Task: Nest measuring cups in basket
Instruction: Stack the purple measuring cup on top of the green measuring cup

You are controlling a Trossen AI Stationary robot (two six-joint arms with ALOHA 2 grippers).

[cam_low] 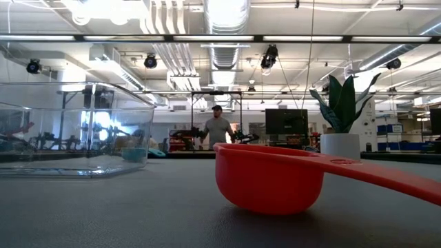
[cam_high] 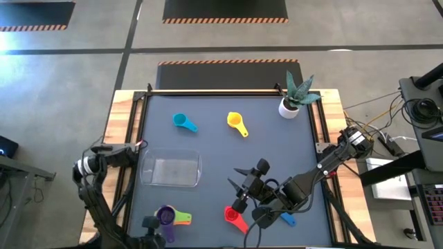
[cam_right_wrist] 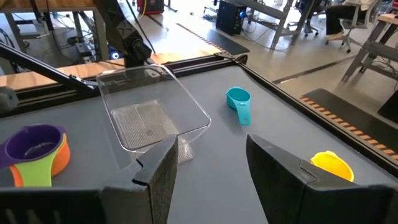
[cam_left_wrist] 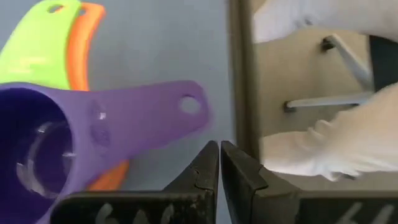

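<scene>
Purple cup sits nested in the green and orange cups near the table's near edge; the handles fan out in the left wrist view, purple over green and orange. My left gripper is shut, empty, just beside the purple handle. Red cup and blue cup rest on the mat. My right gripper hovers open above the red cup, empty. Cyan cup and yellow cup lie farther back. The clear basket holds nothing.
A white pot with a spiky green plant stands at the far right corner. The mat's raised frame runs close by my left gripper. Open mat lies between the basket and the red cup. A person stands far off in the room.
</scene>
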